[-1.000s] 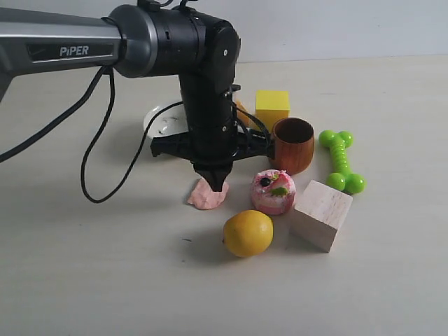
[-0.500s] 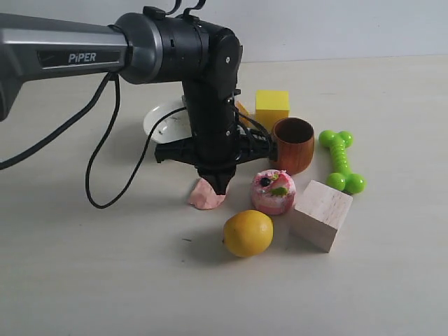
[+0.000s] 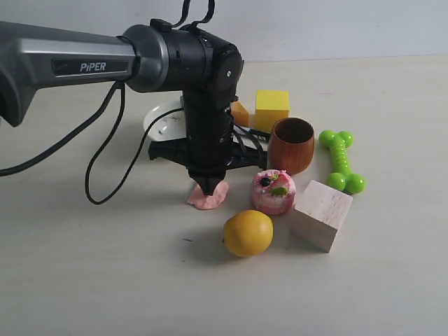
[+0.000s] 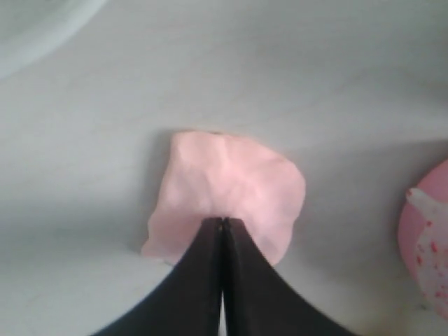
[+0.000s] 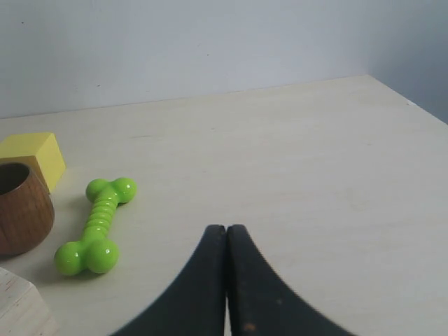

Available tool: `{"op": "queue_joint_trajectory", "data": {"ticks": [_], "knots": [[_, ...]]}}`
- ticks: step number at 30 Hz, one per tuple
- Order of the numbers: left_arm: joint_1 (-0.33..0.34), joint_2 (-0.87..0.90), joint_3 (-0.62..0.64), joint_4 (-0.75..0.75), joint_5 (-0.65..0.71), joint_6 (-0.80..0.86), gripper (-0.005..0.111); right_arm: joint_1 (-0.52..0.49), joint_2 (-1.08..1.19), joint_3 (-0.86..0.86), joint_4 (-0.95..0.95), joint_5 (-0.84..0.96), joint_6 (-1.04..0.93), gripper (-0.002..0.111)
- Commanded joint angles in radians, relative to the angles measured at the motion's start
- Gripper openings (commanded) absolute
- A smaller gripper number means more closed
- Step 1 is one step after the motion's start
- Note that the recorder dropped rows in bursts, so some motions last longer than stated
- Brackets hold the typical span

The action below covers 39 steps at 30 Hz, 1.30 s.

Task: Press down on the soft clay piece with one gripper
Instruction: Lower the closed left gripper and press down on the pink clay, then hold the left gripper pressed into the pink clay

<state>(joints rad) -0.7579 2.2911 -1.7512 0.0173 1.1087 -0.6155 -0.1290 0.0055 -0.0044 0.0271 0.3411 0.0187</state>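
The soft clay piece (image 3: 208, 197) (image 4: 227, 192) is a pale pink, flat, uneven lump lying on the table left of the pink cake toy. My left gripper (image 3: 211, 190) (image 4: 223, 222) points straight down with its jaws shut, its black tip resting on top of the clay. Nothing is held between the fingers. My right gripper (image 5: 226, 229) is shut too and hovers over bare table away from the clay; the exterior view does not show it.
A pink cake toy (image 3: 273, 191), a yellow fruit (image 3: 248, 233), a wooden block (image 3: 321, 213), a wooden cup (image 3: 292, 145), a green bone toy (image 3: 340, 160), a yellow cube (image 3: 271, 108) and a white plate (image 3: 164, 120) crowd around the clay. A black cable (image 3: 98, 157) loops at the left.
The left arm shifted slightly, and its shut tip now sits a little farther left on the clay. The clay looks flatter.
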Motion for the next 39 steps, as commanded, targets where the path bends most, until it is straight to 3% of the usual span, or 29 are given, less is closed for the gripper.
{"op": "queue_joint_trajectory", "data": {"ticks": [1,39], "knots": [[0.001,0.004,-0.005,0.010,0.003,0.012,0.000,0.001,-0.006,0.004,0.001,-0.006,-0.010,0.000],[0.001,0.201,-0.005,-0.054,0.042,0.170,0.000,0.001,-0.006,0.004,0.001,-0.006,-0.008,0.000]]}}
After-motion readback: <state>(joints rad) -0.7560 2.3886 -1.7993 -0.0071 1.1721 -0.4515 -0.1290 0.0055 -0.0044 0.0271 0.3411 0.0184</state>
